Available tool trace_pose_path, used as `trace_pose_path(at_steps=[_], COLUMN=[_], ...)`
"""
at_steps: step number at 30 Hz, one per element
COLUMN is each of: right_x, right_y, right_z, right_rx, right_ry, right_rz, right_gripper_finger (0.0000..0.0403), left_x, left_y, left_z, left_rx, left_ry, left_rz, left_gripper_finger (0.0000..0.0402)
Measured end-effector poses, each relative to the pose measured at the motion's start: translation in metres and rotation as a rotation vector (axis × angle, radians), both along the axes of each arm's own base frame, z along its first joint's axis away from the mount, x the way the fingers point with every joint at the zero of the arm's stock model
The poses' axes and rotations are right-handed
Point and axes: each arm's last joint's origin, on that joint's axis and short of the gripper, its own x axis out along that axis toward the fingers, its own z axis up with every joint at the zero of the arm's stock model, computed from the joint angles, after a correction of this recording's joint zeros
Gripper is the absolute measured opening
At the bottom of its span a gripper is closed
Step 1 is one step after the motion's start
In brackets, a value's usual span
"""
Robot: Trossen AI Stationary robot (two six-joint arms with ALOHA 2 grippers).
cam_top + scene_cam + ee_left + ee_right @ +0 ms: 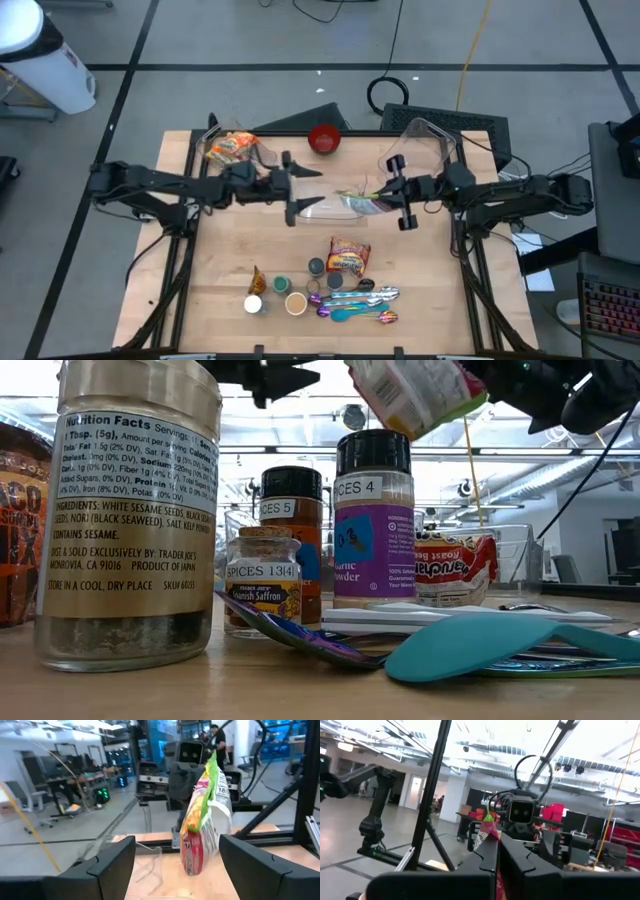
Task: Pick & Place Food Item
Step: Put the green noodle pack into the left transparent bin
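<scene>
A snack bag (358,203), green at its top end and red below, hangs over the table's middle; it also shows in the left wrist view (202,815) and at the top of the low view (415,390). My right gripper (380,197) reaches in from the table's right and is shut on the bag. My left gripper (308,188) faces it from the left, level and open. Its fingers (115,865) frame the bag in the wrist view but stop short of it. My right gripper pinches the snack bag's right-hand edge (491,831) between its two shut fingers. The fingers come from the table's right, slanting a little upward. The bag is lifted clear of the table and stands on edge, its green end (212,762) up and its red end down.
A second snack bag (232,148) and a red bowl (324,139) sit at the table's far side. A third bag (348,257), spice jars (295,300) and coloured spoons (360,300) lie toward the near edge. A clear plastic piece (322,209) lies below the held bag.
</scene>
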Motion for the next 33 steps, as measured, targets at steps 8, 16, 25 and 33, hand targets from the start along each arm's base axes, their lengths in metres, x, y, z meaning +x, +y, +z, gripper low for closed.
trace_pose_path(at_steps=[8,16,25,33], right_x=[0.0,0.0,0.001,0.011], right_y=[0.0,0.001,0.003,0.017], right_z=[0.0,0.0,0.0,-0.008], right_rx=[-0.001,0.007,0.008,-0.068], right_ry=[-0.003,0.005,0.005,-0.037], right_rz=[0.001,0.009,0.017,-0.014], right_gripper_finger=[0.0,0.0,0.0,0.0], left_x=[0.033,0.037,0.037,0.037], left_y=[-0.004,-0.017,-0.021,-0.021], left_z=[0.001,0.001,0.001,0.001], left_rx=[-0.046,-0.038,-0.003,0.015], left_ry=[0.011,0.014,0.013,0.016], left_rz=[-0.06,-0.203,-0.213,-0.209], left_gripper_finger=[0.0296,0.0296,0.0296,0.0296])
